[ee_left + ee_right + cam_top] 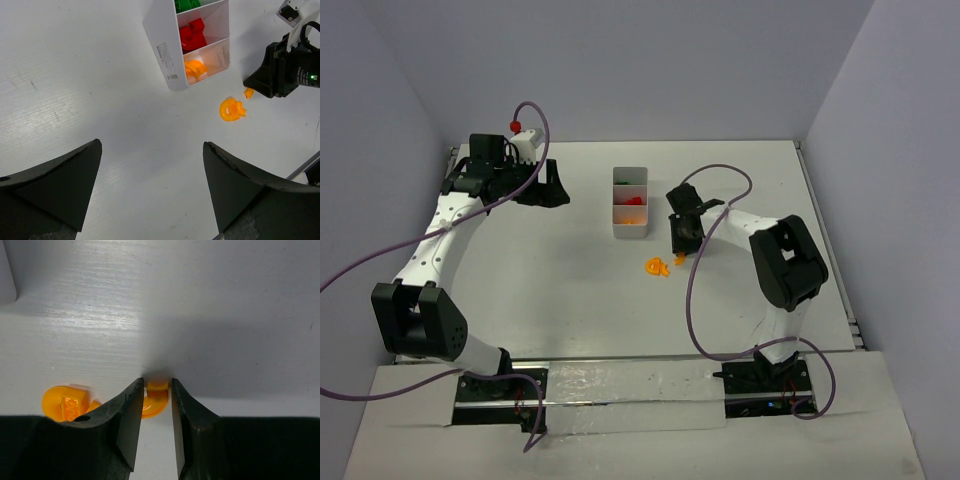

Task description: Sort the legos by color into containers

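Top view: even diffuse light, flat white table [570, 300] bright, shadows faint, some glare on the glossy strip [620, 385] at its near edge. Left wrist: sharp; black left gripper [151, 144] underexposed, soft-edged. Right wrist: broad soft grey shadow on the table ahead of black right gripper [156, 390]; small curved orange plastic piece [156, 400] in focus
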Action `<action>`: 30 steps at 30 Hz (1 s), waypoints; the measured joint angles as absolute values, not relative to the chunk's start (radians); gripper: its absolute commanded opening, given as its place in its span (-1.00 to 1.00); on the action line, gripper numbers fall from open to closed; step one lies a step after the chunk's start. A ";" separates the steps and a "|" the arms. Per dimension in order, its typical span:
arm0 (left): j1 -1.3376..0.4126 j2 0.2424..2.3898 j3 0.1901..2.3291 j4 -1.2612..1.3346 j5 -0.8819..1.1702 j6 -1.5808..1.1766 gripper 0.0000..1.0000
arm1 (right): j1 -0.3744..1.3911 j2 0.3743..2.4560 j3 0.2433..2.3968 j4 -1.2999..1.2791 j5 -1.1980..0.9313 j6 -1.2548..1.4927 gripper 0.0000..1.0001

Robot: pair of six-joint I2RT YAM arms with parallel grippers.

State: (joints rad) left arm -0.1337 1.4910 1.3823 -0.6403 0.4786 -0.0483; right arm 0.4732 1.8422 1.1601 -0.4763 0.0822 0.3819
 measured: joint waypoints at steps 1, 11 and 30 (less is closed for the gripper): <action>-0.134 1.491 1.382 -0.640 0.479 -0.048 0.84 | 0.473 1.840 1.158 -0.476 0.082 0.380 -0.37; -0.134 1.491 1.382 -0.640 0.478 -0.047 0.84 | 0.473 1.807 1.151 -0.498 0.070 0.358 -0.67; -0.131 1.491 1.382 -0.618 0.432 -0.079 0.99 | 0.647 1.619 1.293 -0.296 0.340 0.101 -0.67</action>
State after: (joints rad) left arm -0.1311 1.4910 1.3823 -0.6179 0.4319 -0.0786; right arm 0.6467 1.6192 1.2926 -0.2959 0.3404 0.1009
